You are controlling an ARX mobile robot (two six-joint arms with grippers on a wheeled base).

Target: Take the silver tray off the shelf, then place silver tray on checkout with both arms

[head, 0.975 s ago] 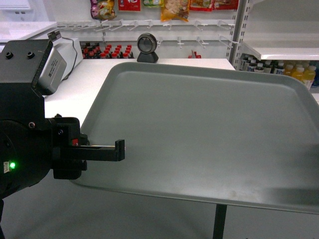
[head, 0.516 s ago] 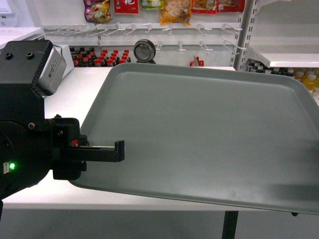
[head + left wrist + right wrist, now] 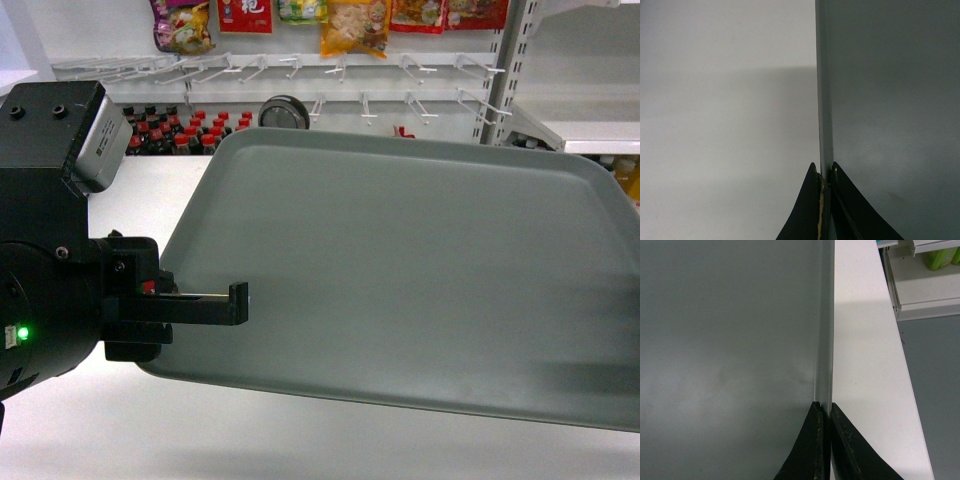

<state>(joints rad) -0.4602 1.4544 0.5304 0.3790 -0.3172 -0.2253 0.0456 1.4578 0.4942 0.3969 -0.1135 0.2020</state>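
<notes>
- We've got the silver tray (image 3: 400,280) off the shelf, held above the white table (image 3: 140,190), i.e. the checkout, and not yet set down.
- Left hand (image 3: 826,175) is pinched on the tray's left rim; right hand (image 3: 824,411) is pinched on the right rim. The right hand is out of the head view.
- We should lower both arms at the same rate to keep the tray level.
- Land it flat on the table, then release both rims together.
- The grip is thin, so we avoid twisting.
</notes>
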